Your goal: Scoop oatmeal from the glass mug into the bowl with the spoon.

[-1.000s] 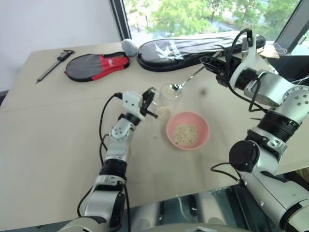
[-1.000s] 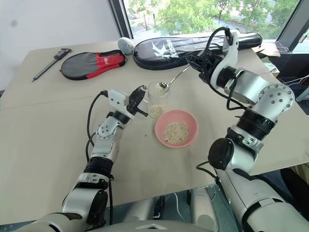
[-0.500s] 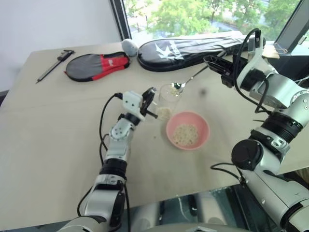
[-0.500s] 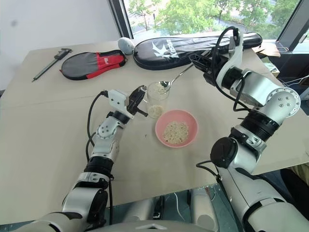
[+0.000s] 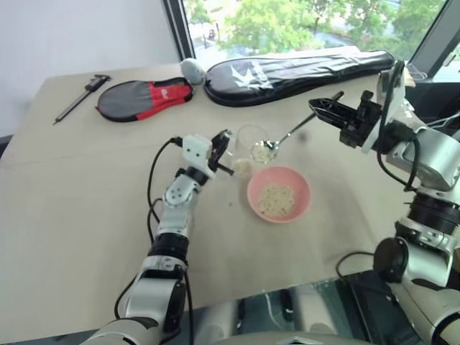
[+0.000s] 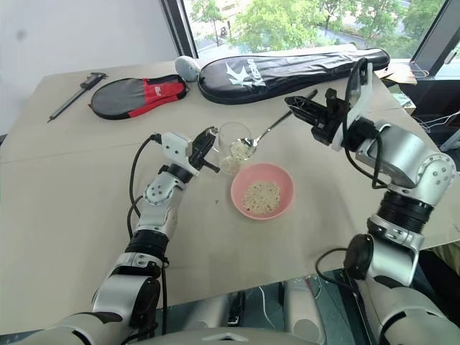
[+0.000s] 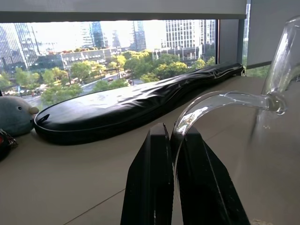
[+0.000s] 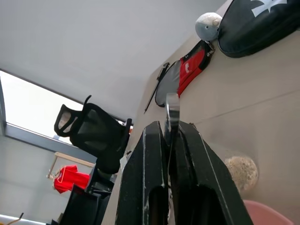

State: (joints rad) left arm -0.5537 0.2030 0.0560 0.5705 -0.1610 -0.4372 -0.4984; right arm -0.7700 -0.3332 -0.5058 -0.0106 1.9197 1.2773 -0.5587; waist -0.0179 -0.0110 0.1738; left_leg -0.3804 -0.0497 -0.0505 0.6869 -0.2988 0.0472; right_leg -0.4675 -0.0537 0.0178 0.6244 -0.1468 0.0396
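Seen from the head: a tan table (image 5: 79, 215) by a window, carrying a long black racket case (image 5: 287, 68) at the far edge, a smaller red-and-black case (image 5: 144, 97) and a grey plush ball (image 5: 192, 69) beside it, and a dark caliper (image 5: 80, 95) farther out toward the wall. Shown from the left wrist and not from above: city towers beyond the glass, and the mug's clear curved handle pinched between two black fingers (image 7: 152, 187). Shown from the right wrist alone: a black office chair (image 8: 89, 133) near the wall behind the table. Near the table's middle, the pink bowl (image 5: 279, 194) with a pale heap of oatmeal (image 5: 275, 199) inside. Just beside the bowl, on its far-left side, the mug (image 5: 248, 147), upright, some oats in its bottom. Left gripper (image 5: 221, 152) clenched on the mug's handle. Right gripper (image 5: 321, 108) raised to the right of the mug, clamped shut on the end of the spoon's handle. Spoon (image 5: 284, 136) slanting down from there, its small bowl loaded with oats, poised at the mug's rim nearest the bowl, not yet over the bowl.
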